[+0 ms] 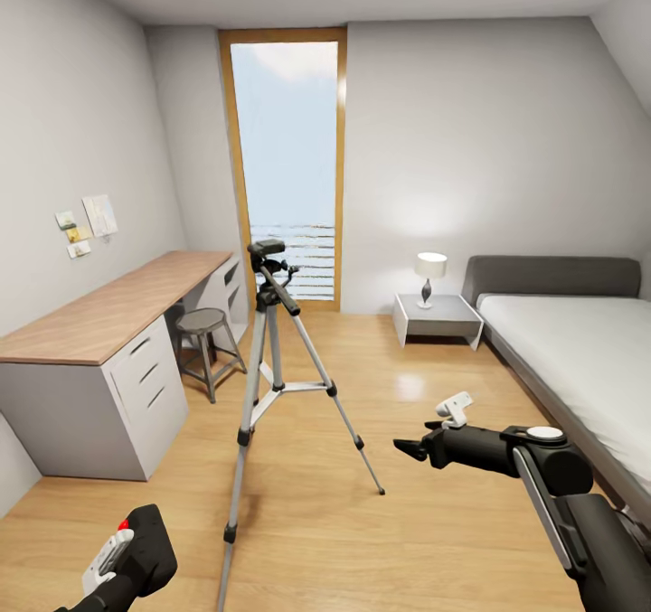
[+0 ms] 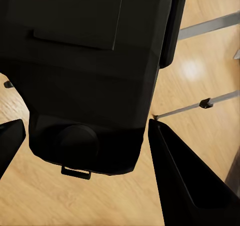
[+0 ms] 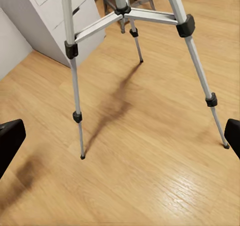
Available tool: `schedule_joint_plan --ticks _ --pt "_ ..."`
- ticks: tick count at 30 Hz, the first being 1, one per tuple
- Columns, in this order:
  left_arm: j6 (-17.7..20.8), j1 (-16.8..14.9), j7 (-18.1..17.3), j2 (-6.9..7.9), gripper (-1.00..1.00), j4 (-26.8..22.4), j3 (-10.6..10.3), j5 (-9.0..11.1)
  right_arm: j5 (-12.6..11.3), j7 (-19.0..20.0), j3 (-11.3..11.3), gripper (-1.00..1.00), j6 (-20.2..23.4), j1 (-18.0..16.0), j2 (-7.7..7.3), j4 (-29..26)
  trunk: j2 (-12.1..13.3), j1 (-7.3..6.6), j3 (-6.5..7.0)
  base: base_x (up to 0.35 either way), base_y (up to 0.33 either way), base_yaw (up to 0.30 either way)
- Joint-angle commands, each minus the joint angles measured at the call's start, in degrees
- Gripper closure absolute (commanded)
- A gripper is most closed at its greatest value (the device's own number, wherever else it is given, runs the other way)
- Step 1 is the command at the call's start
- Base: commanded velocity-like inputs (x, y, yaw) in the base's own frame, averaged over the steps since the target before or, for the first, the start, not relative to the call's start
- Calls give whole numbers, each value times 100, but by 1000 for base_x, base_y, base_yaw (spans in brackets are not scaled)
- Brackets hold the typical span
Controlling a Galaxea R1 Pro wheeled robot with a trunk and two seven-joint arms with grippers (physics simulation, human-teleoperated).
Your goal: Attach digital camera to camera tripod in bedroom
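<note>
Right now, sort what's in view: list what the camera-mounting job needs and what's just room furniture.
Needed for the job:
- digital camera, gripped by the left gripper
- camera tripod, standing on the floor
- right gripper, open and holding nothing

Just furniture:
- desk
- stool
- bedside table with lamp
- bed

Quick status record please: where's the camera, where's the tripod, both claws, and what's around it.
digital camera: held in left claw, low, short of the tripod
camera tripod: standing on the wood floor, legs spread, head bare
right claw: open, empty, pointing toward the tripod
stool: beside the desk, behind the tripod
mount step: not yet done
</note>
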Motion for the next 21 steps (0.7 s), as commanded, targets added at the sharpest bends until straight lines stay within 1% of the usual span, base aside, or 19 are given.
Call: schedule_joint_plan --ticks 1,8,21 --pt "15 -1 22 4 100 -8 -6 46 37 34 11 -100 23 -4 -8 -6 36 -22 11 0 0 0" --pt "15 47 9 4 100 -15 -5 75 38 42 43 -100 26 7 -21 -6 317 -176 137 0 0 0" --pt "13 80 40 8 100 -17 4 64 40 43 52 -100 21 9 -21 -6 838 -461 370 0 0 0"
